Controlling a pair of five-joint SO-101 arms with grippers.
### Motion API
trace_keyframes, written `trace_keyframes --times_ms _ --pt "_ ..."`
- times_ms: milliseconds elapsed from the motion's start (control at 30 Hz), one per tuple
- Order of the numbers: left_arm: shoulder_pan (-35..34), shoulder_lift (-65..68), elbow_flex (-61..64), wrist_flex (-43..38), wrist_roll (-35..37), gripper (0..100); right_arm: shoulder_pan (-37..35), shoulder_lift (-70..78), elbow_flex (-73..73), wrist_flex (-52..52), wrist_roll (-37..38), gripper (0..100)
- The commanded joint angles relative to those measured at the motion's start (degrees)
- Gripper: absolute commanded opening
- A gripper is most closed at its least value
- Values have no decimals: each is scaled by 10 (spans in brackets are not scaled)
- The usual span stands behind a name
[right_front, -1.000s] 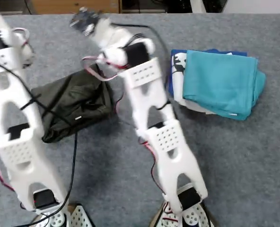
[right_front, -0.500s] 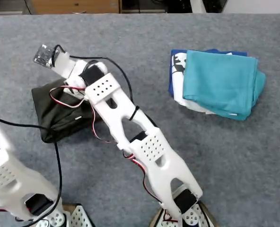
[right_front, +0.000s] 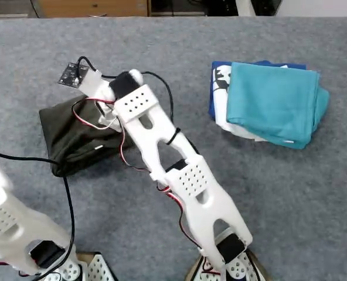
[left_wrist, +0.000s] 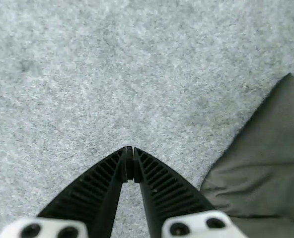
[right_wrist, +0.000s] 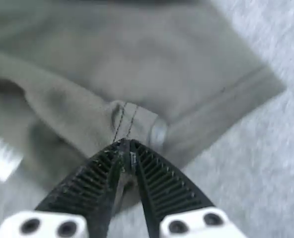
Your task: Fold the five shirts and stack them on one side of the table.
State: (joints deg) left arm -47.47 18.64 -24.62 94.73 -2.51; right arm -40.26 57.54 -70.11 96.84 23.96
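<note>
A dark olive shirt (right_front: 74,137) lies roughly folded and rumpled on the left part of the grey table. My right arm stretches across it, and my right gripper (right_wrist: 127,144) is shut with its tips down on a stitched fold of the dark shirt (right_wrist: 137,64). I see no cloth between its jaws. My left gripper (left_wrist: 129,151) is shut and holds nothing; it hovers over bare carpet beside a corner of the dark shirt (left_wrist: 266,163). At the right sits a stack of folded shirts with a teal shirt (right_front: 273,105) on top.
White and blue shirts (right_front: 219,88) show under the teal one. My left arm (right_front: 9,222) stands at the near left edge. Cables (right_front: 91,175) trail over the dark shirt's near edge. Wooden furniture (right_front: 91,7) borders the far side.
The right arm swung left from the far middle and came down onto the dark shirt. The left arm pulled back from over the shirt toward the near left edge.
</note>
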Motion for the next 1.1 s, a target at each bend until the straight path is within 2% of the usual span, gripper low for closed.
trace_keyframes --times_ms 0,233,467,733,1067 --pt "-12 -28 1 -4 -3 19 17 -42 -45 57 21 2" --pt "-50 -30 -4 -5 -47 19 79 -80 19 56 38 2" --pt "-44 -32 -21 -9 -90 19 1 -184 73 55 38 2" --pt "-18 -27 -137 -10 -91 19 -7 -124 124 -5 35 2" --pt "-13 -27 -187 -18 -92 20 116 -51 121 -23 40 2"
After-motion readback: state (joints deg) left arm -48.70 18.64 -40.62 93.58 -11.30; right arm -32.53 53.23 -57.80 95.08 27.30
